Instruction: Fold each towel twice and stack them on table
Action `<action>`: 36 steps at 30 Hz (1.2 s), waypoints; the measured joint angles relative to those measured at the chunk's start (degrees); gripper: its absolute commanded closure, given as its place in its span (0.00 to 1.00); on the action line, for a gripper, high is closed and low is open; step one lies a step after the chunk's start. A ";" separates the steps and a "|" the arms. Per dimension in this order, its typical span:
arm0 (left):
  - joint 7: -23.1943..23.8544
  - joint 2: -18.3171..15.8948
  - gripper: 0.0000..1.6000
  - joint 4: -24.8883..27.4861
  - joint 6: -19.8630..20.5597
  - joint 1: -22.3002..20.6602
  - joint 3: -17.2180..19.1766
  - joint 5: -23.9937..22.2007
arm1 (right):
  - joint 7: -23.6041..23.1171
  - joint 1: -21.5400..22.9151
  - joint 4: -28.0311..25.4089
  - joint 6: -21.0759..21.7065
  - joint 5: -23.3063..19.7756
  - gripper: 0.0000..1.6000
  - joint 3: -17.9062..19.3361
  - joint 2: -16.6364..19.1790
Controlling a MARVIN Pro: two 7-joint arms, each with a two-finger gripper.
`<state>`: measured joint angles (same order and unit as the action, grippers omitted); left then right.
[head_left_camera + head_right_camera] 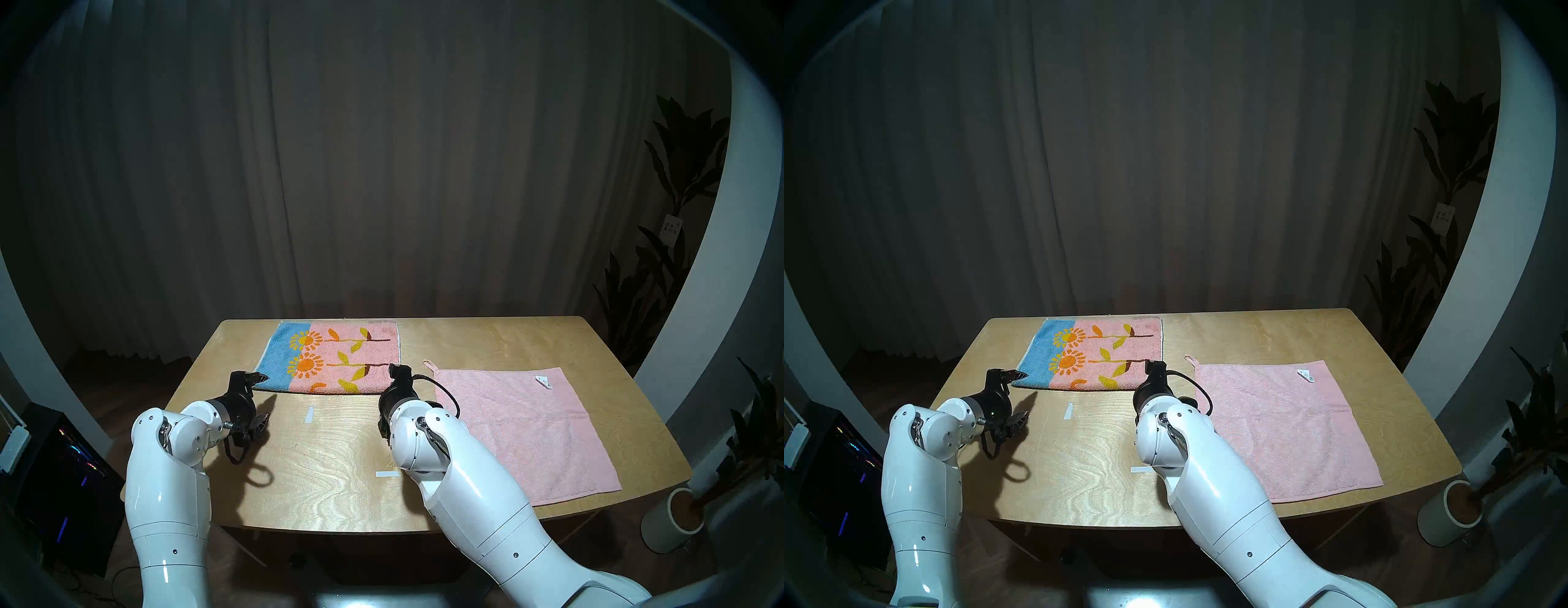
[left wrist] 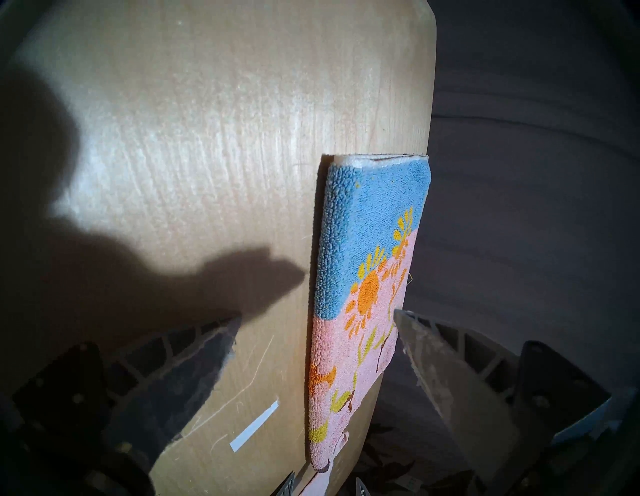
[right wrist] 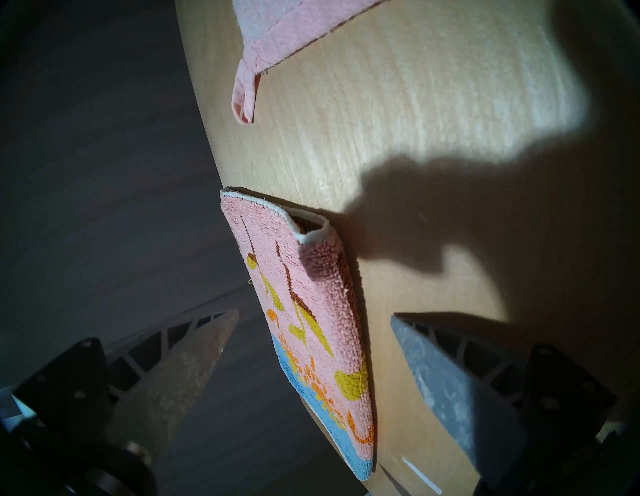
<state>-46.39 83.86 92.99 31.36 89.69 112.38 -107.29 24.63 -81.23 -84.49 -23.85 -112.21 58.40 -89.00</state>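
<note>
Writing: none readable; white tag on pink towel too small to read. Table open in near middle, two tape strips there. Sunflower towel folded once, doubled layers showing at its ends, lies along far edge. Pink towel flat, unfolded, on right side, near corner at table edge, loop at far-left corner. Left claw spread, empty, at sunflower towel's blue near corner. Right claw spread, empty, at its pink near corner.

Two towels (side by side) on table.
</note>
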 measured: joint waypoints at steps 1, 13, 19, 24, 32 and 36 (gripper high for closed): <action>0.01 -0.16 0.00 -0.18 0.23 -0.13 -0.12 0.00 | -0.01 0.10 0.12 0.00 0.05 0.00 -0.02 -0.03; -0.79 -2.70 0.00 -4.09 2.48 -3.57 -1.92 0.69 | 2.08 1.82 1.76 -2.79 0.61 0.00 0.47 -1.52; -0.85 -3.24 0.00 -6.26 1.69 -5.65 -2.66 1.77 | 3.15 2.83 2.76 -3.34 0.34 0.00 1.09 -2.19; -0.60 -3.92 0.00 -9.09 0.92 -7.88 -3.41 2.72 | 3.84 4.02 4.16 -3.61 -0.22 0.00 1.63 -2.83; 1.67 -5.35 0.00 -14.64 0.31 -11.83 -4.77 4.26 | 4.22 5.80 6.36 -3.78 -1.18 0.00 2.39 -3.69; 2.56 -5.99 0.00 -16.85 0.07 -13.48 -5.54 4.99 | 4.32 6.54 7.23 -3.78 -1.61 0.00 2.65 -3.96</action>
<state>-43.83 77.87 76.14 31.43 76.21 106.85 -102.30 28.95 -74.69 -77.26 -27.64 -113.82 61.05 -92.96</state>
